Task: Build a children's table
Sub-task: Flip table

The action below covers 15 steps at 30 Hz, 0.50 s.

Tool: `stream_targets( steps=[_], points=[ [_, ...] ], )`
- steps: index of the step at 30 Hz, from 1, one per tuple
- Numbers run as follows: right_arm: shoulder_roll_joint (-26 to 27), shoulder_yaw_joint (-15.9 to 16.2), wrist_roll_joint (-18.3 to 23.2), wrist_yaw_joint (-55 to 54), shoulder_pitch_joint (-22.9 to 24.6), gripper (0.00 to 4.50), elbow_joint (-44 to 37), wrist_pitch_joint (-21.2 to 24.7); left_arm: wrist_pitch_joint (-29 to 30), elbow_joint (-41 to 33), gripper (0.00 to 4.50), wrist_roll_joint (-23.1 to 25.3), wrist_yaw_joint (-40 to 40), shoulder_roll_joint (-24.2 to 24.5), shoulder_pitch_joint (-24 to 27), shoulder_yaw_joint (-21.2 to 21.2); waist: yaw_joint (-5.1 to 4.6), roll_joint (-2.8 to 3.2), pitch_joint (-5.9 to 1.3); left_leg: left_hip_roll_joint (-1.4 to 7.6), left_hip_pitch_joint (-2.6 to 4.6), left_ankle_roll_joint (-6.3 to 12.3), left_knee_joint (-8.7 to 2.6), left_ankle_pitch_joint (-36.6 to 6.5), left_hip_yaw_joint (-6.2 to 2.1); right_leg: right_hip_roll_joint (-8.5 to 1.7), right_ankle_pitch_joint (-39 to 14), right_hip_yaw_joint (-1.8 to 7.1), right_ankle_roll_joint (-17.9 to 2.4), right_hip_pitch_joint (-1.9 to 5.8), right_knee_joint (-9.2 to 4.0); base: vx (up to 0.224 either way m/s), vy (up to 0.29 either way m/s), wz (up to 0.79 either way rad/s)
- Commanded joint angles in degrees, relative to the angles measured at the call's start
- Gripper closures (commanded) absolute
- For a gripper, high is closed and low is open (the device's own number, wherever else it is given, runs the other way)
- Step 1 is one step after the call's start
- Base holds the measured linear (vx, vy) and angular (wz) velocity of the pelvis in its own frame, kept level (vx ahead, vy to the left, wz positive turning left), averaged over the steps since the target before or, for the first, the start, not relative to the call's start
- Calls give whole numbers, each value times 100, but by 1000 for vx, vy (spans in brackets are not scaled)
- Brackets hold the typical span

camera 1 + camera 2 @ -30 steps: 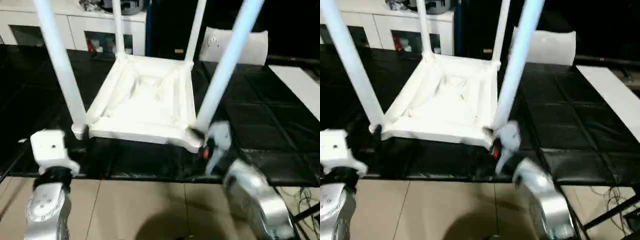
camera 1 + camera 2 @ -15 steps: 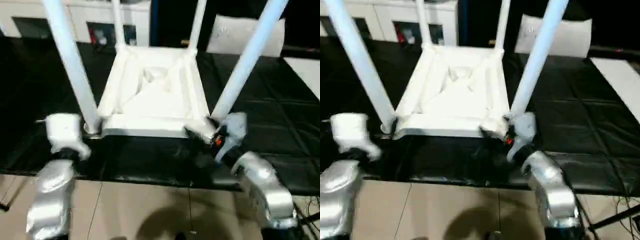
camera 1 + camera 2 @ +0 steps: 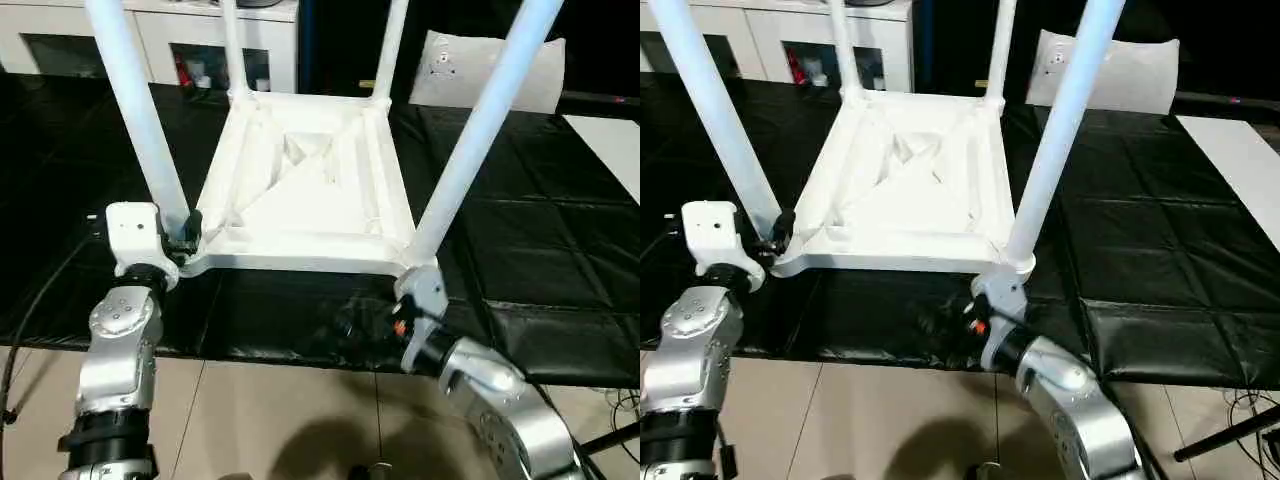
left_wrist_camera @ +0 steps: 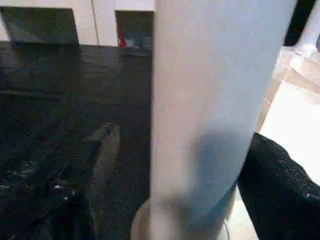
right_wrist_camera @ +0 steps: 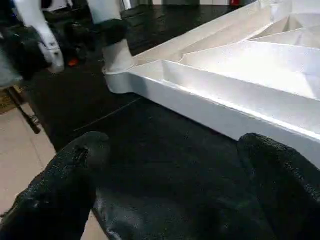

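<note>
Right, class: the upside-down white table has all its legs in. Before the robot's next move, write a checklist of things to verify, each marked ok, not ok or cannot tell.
1. Four long tapered white tube legs stand in the corner sockets of the white plastic square tabletop: ok.
2. Tabletop lies ribbed side up on the black padded mat: ok.
3. Left gripper has its fingers either side of the near left leg: ok.
4. Left gripper clamped firmly on that leg: cannot tell.
5. Right gripper is open, empty and short of the tabletop's edge: ok.
6. Legs pushed fully home in their sockets: cannot tell.
</note>
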Motion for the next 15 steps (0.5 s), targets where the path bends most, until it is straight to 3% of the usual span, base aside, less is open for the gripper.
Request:
stream_targets(
  steps=[1, 13, 15],
  points=[
    [-24, 32, 44, 40, -10, 0, -121, 100, -69, 94, 111, -27, -16, -12, -92, -48, 4, 89, -337, 462, -155, 414, -552, -308, -140, -431, -1455, 322, -1022, 383, -361, 0, 0, 0],
    [-9, 110, 27, 14, -70, 0, -99, 105, -259, 313, 215, -248, -132, -57, -138, -81, 0, 88, -313, 476, -153, 231, -582, -638, -126, -417, -1817, 321, -926, 369, -409, 0, 0, 0],
    [-8, 110, 27, 12, -82, 0, -88, 108, -277, 340, 237, -268, -166, -55, -146, -96, 4, 112, -314, 474, -152, 222, -583, -611, -132, -419, -1780, 323, -914, 368, -405, 0, 0, 0]
  ],
)
